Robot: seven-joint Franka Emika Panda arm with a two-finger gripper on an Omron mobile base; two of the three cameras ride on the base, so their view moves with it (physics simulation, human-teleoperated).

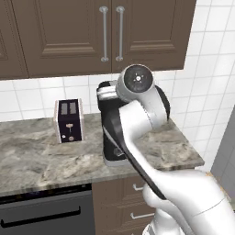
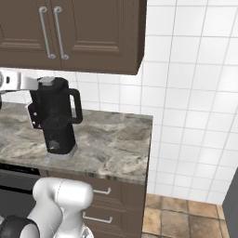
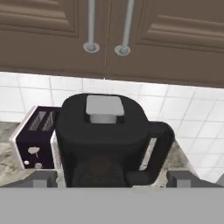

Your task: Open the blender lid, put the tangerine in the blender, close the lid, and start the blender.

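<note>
blender stood on the marble desk, right of the silver-and-dark toaster and below the brown wall cabinets. blender lid sat flat on the jug mouth, grey square cap in its centre. judged from this: the lid was seated, so either nothing was begun or the closing was already done. in the hand view a faint brownish-orange blur showed low inside the dark jug; could have been the tangerine, too dim to say. front knob not legible in these views, so starting the blender looked undone.

tool hung just in front of the jug, near lid height, fingers set wide apart on either side of it, gripping nothing.

look of the blender: tall, black, jug dark and slightly see-through, loop handle on the side away from the toaster, pale foot under the black base.
</note>
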